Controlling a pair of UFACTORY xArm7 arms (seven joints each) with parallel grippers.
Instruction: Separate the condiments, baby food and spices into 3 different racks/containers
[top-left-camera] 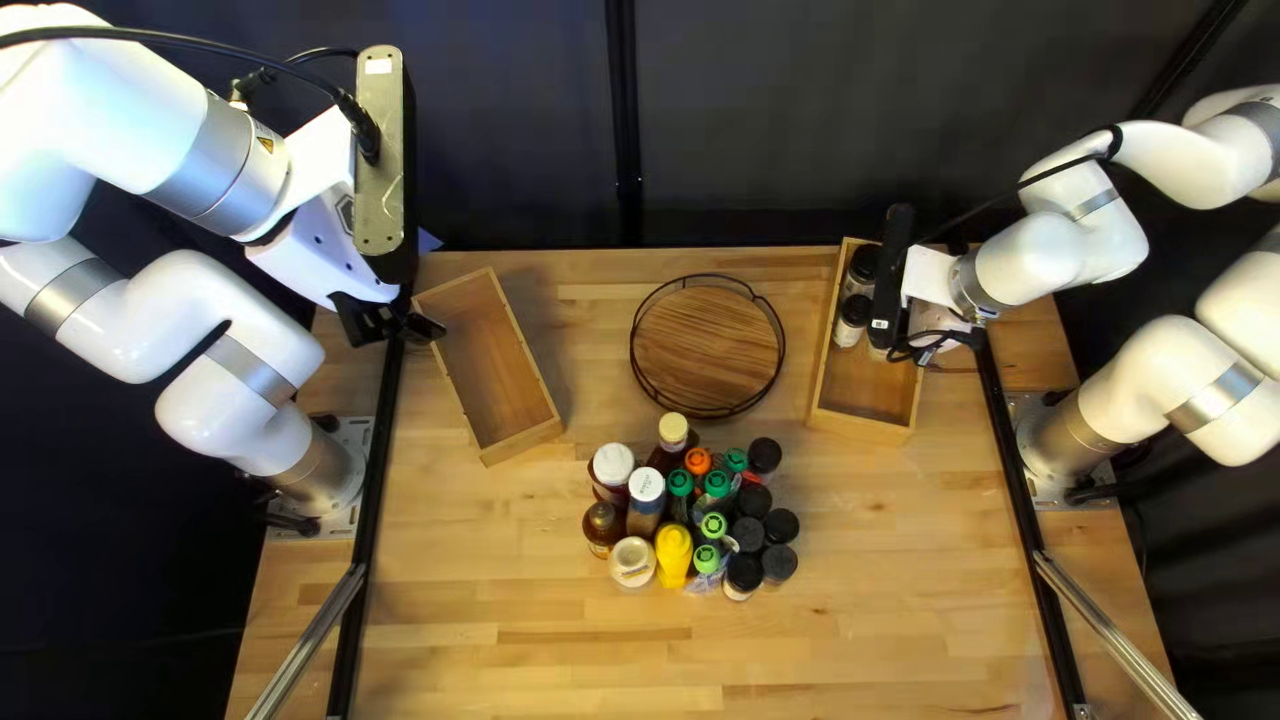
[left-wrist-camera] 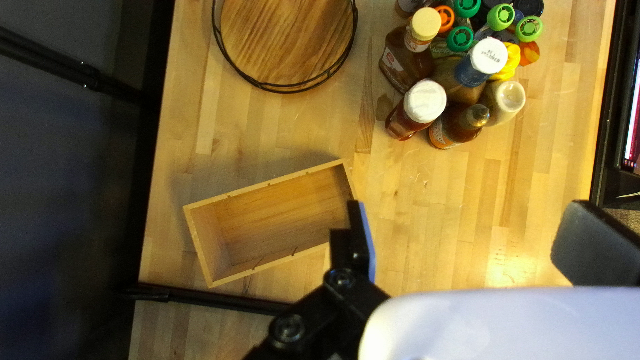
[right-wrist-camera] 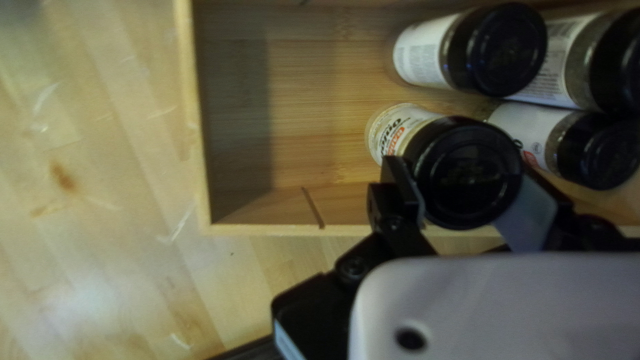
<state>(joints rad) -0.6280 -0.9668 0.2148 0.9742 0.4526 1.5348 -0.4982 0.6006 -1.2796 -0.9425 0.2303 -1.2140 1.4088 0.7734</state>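
Note:
My left gripper (top-left-camera: 387, 320) hangs near the left wooden box (top-left-camera: 496, 367); in the left wrist view the left gripper (left-wrist-camera: 467, 243) is open and empty, beside that vacant box (left-wrist-camera: 280, 213). My right gripper (top-left-camera: 930, 278) is over the right wooden box (top-left-camera: 860, 423). In the right wrist view my right gripper (right-wrist-camera: 467, 193) is shut on a black-lidded spice jar (right-wrist-camera: 467, 173) inside that box, with several similar jars (right-wrist-camera: 500, 50) beside it. Sauce bottles (top-left-camera: 646, 496), green- and orange-capped pouches (top-left-camera: 716, 484) and black-lidded jars (top-left-camera: 748, 535) are bunched mid-table.
A round wooden tray (top-left-camera: 707, 347) with a black wire rim stands between the two boxes, behind the bunched items. Black rails run along the left and right sides of the table (top-left-camera: 534, 667).

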